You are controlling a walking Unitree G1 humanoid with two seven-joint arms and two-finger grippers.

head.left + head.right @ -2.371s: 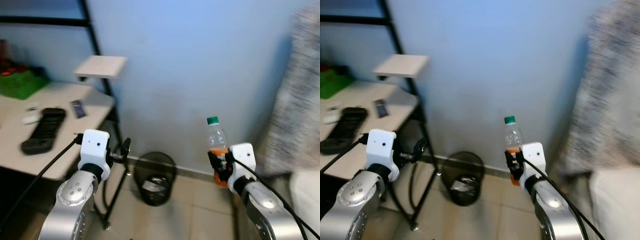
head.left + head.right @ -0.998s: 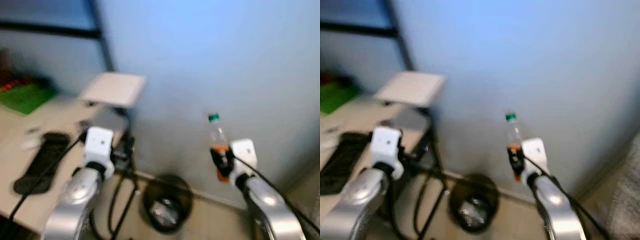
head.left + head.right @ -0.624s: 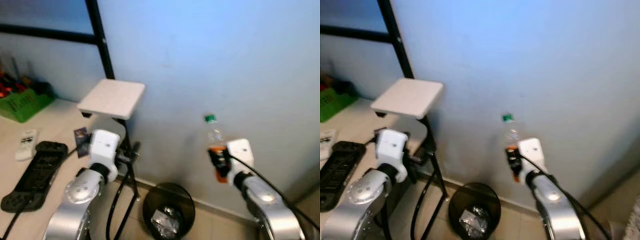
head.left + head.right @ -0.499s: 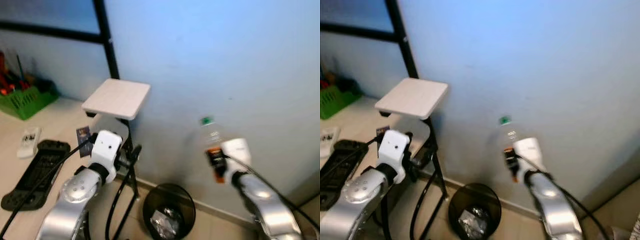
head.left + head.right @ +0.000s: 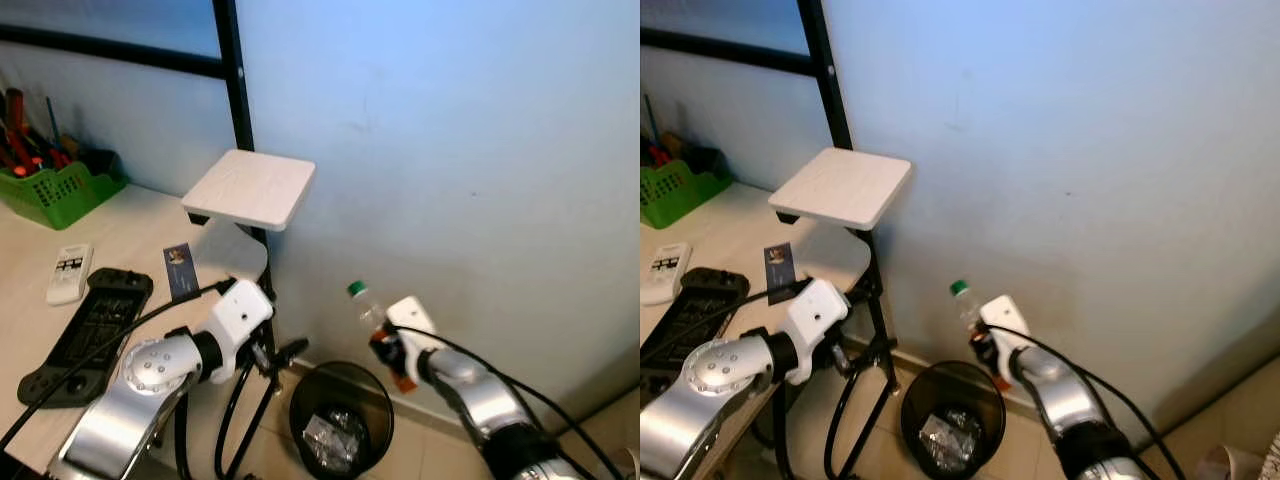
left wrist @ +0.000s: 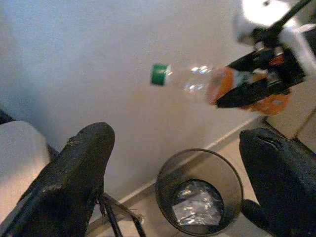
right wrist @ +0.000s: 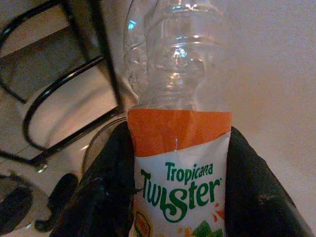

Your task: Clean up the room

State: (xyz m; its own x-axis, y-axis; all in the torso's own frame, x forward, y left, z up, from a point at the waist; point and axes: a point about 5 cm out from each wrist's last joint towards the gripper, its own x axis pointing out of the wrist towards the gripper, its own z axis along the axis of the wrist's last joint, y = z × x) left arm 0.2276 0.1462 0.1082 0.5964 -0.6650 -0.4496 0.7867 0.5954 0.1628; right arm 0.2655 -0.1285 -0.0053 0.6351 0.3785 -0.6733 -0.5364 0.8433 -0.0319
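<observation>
Bottle: clear ribbed plastic, green cap, orange printed label — lower centre of the left eye frame, tilted with cap toward the upper left, above and just right of the bin.
Right gripper: black fingers clamped on both sides of the label; rough matte pads, white wrist block behind.
Left gripper: spread wide, nothing between its fingers; two thick black pads with a pitted surface at the lower corners of the left wrist frame, bottle and bin between them farther off.
Bin: round, black wire mesh, on the floor at bottom centre, against the wall; crumpled shiny wrapper inside.
Left arm: silver jointed shell, lower left, with a black cable looped over it.
Desk: pale, smooth top, left side of frame.
Shelf: small square white board — light wood grain — on a black metal post, upper left of centre.
Basket: green perforated plastic, far upper left, holding pens and tools.
Remote: white, flat, rectangular, on the desk.
Controller: black, long, flat, beside the remote.
Card: small, dark, near the desk's edge.
Wall: plain pale blue, matte.
</observation>
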